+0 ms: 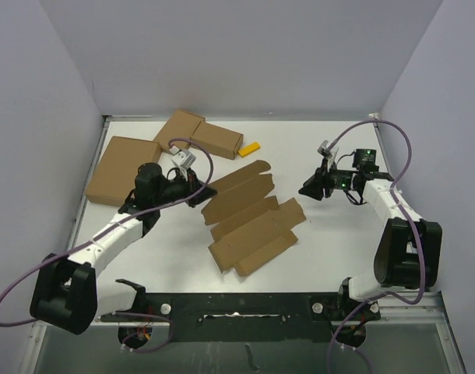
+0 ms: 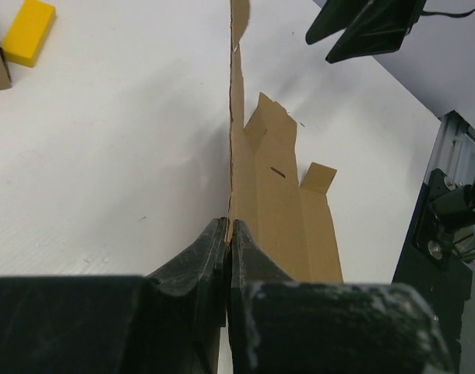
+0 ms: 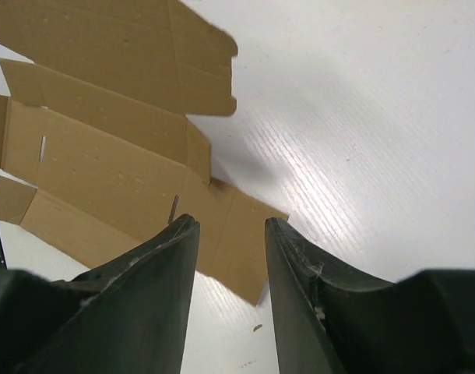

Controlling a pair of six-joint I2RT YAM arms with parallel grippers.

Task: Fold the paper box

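Observation:
The paper box (image 1: 249, 218) lies as a flat, notched brown die-cut sheet in the middle of the white table. My left gripper (image 1: 202, 189) is at the sheet's left edge. In the left wrist view its jaws (image 2: 227, 230) are shut on the thin edge of the cardboard (image 2: 280, 202), which is lifted there and seen edge-on. My right gripper (image 1: 306, 189) hovers just right of the sheet, apart from it. In the right wrist view it (image 3: 231, 222) stands open above a corner flap of the sheet (image 3: 105, 171), with nothing between its fingers.
A larger flat brown carton (image 1: 122, 169) lies at the back left. A pair of small brown cartons (image 1: 198, 134) sits behind the left gripper, with a yellow block (image 1: 251, 148) beside them. White walls enclose the table. A black rail (image 1: 237, 308) runs along the near edge.

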